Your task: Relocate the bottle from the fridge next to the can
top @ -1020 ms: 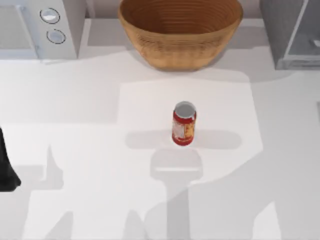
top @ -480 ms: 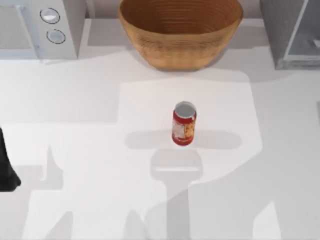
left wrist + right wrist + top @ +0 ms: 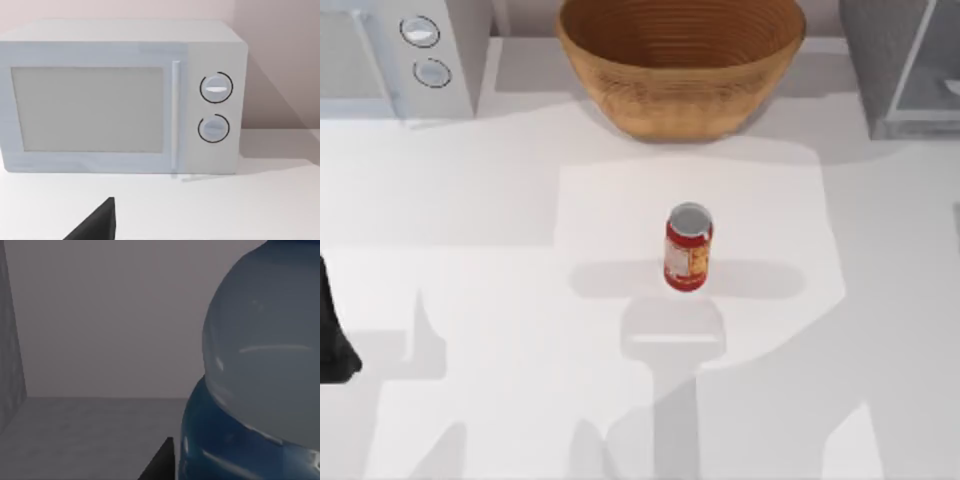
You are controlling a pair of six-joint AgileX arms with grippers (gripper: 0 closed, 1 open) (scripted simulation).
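Observation:
The red can (image 3: 688,247) stands upright near the middle of the table. The grey fridge (image 3: 880,60) is at the table's far right corner. In the right wrist view the bottle (image 3: 260,365) looms very close, clear above and blue-labelled below, inside the fridge's grey walls (image 3: 100,315). A dark part of my right gripper (image 3: 161,464) shows right beside the bottle's label. My left arm (image 3: 332,335) is parked at the table's left edge, and a dark tip of the left gripper (image 3: 95,226) shows in the left wrist view.
A white appliance with two round knobs (image 3: 430,45) stands at the far left; the left wrist view faces it (image 3: 120,100). A wide woven basket (image 3: 680,60) sits at the far middle, behind the can.

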